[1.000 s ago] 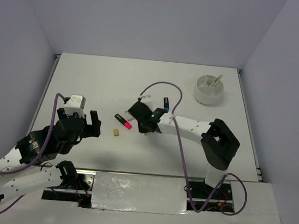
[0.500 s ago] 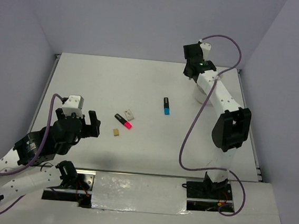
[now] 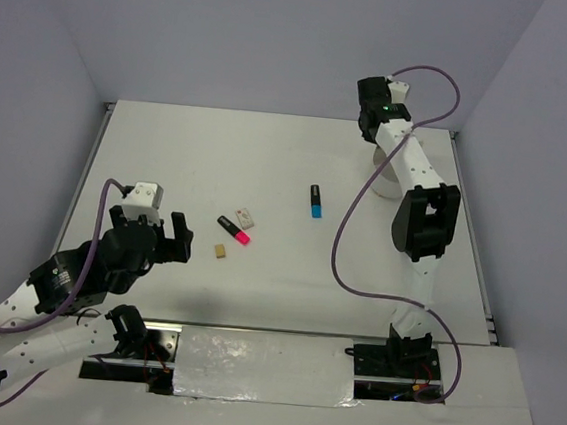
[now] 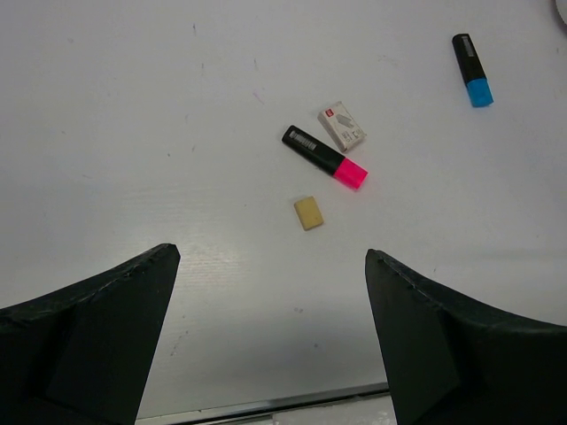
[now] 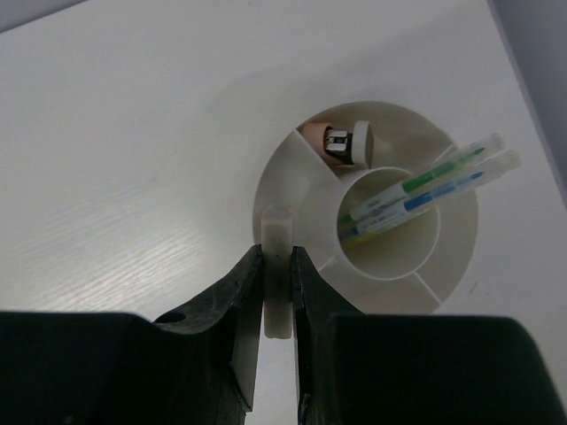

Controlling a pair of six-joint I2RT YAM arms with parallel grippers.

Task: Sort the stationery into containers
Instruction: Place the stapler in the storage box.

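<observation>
Pinching white eraser (image 5: 276,226) between fingers of right end effector (image 5: 276,255), at rim of white bowl (image 5: 461,266) at far right of table (image 3: 219,156). Inside or outside compartment wall: cannot tell. Judged light, slightly rubbery, grippy, not fragile; held across narrow faces, adequate. Centre cup holding pens (image 5: 416,190). Spread wide, empty: left end effector (image 4: 270,257), facing pink highlighter (image 4: 325,157), tan eraser (image 4: 308,212), labelled eraser (image 4: 342,127), blue highlighter (image 4: 472,70). Highlighters judged rigid, smooth, likely slippery; best taken mid-barrel, across width
</observation>
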